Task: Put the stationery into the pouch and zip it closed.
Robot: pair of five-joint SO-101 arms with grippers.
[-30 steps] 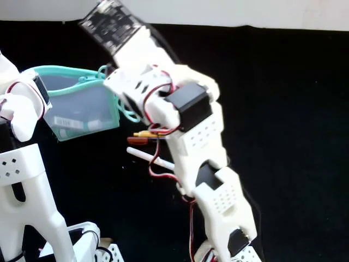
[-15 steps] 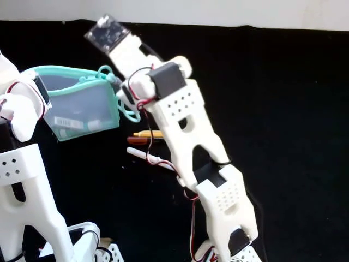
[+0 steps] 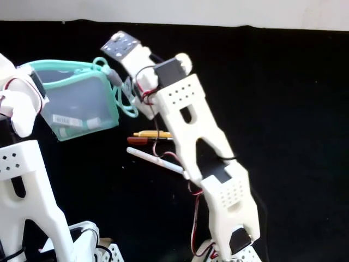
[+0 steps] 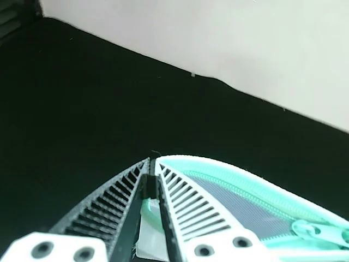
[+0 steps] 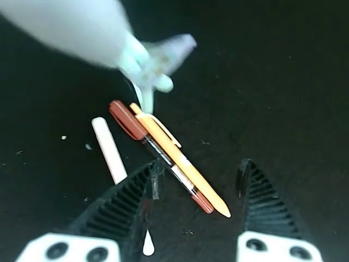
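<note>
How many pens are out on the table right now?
3. The orange pen and brown pen lie side by side, touching; the white pen lies apart beside the brown one. Others may be hidden in the pouch.

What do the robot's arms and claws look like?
Both arms, the left arm and right arm, are chunky white plastic with little dot holes, black motor blocks and red wires. The right gripper has black ribbed fingers; the left gripper has one black, one white.

Robotics lab bench: black-covered table (image 3: 294,98), plain white wall (image 3: 229,11) behind, two white printed arms (image 3: 191,125) with exposed wiring (image 3: 194,224).
</note>
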